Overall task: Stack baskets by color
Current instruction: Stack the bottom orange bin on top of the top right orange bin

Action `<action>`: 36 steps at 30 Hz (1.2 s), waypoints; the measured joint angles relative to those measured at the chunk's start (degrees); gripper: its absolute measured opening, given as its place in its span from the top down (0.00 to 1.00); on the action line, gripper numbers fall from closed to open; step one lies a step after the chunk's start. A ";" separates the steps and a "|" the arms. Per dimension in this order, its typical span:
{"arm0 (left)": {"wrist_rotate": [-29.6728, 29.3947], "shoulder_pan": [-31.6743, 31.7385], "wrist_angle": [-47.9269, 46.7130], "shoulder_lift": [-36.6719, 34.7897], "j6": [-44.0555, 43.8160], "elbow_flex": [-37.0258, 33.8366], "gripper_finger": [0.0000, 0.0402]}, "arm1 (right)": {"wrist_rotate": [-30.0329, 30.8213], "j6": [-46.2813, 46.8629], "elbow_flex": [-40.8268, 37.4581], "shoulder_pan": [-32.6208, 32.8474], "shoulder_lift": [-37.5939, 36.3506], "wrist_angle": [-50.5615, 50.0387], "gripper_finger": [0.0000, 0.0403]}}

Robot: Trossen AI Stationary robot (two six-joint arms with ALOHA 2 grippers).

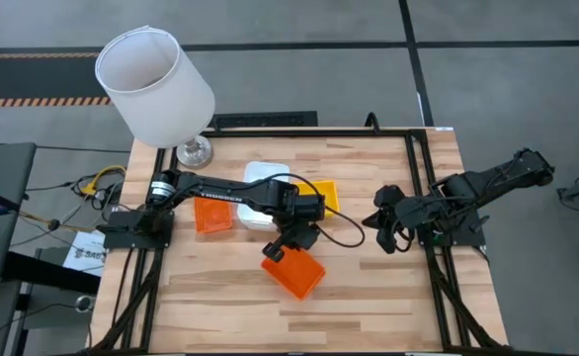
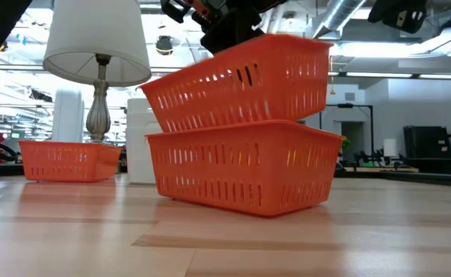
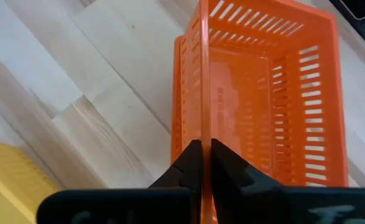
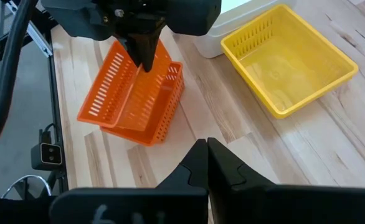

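Observation:
An orange basket hangs tilted over a second orange basket that stands on the table near the front middle; the tilted one's low end dips into the one beneath. My left gripper is shut on the upper basket. A third orange basket sits to the left. A white basket and a yellow basket stand behind, toward the far side. My right gripper waits shut and empty near the table's right edge. My left gripper pinches a side wall of the upper orange basket at its rim, one finger inside the basket and one outside. The fingers come slanting down from above and lie in line with that wall. The basket hangs tilted, its lower end resting in the basket under it.
A lamp with a large white shade stands at the table's far left corner. Bare wood lies at the table's front left and right of the orange pair. Black frame rails run along the table's sides.

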 joint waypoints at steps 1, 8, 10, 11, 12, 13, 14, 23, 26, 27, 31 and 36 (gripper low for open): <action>-0.05 0.00 -0.05 0.01 -0.02 0.00 1.00 | 0.00 -0.01 0.01 0.01 0.00 -0.01 0.97; 1.27 -0.03 -0.28 0.92 -0.33 0.08 1.00 | 0.00 0.01 0.01 -0.01 0.00 0.00 0.97; 2.97 -0.17 -1.09 1.01 -1.44 -0.02 1.00 | 0.02 0.01 0.01 -0.01 0.00 -0.03 0.97; 3.53 -0.42 -0.77 0.96 -1.56 0.00 1.00 | 0.02 0.01 0.01 0.01 0.00 -0.03 0.97; 3.34 -0.71 -0.42 0.90 -1.31 0.04 1.00 | 0.05 -0.01 0.01 0.00 0.00 -0.03 0.97; 2.51 -0.96 -0.37 0.90 -0.72 0.04 1.00 | 0.08 -0.01 0.01 -0.01 0.00 -0.03 0.97; 1.57 -1.18 -0.38 0.90 -0.21 0.04 1.00 | 0.15 -0.01 0.01 -0.01 0.00 -0.03 0.97; 1.61 -0.85 -0.79 0.90 1.07 0.04 1.00 | 1.46 -0.05 0.01 -0.01 0.00 -0.05 0.97; 1.72 -0.81 -1.19 0.90 2.93 0.04 1.00 | 1.46 -0.05 0.01 -0.01 0.00 -0.05 0.97; 1.70 -0.81 -1.29 0.90 3.38 0.04 1.00 | 1.46 -0.05 0.01 -0.01 0.00 -0.08 0.97; 2.60 -0.68 -1.35 0.90 4.63 0.04 1.00 | 1.46 -0.03 0.01 -0.01 0.00 -0.06 0.97; 3.35 -0.15 -2.13 3.54 4.06 0.02 1.00 | 1.46 0.01 0.01 -0.01 0.00 -0.07 0.97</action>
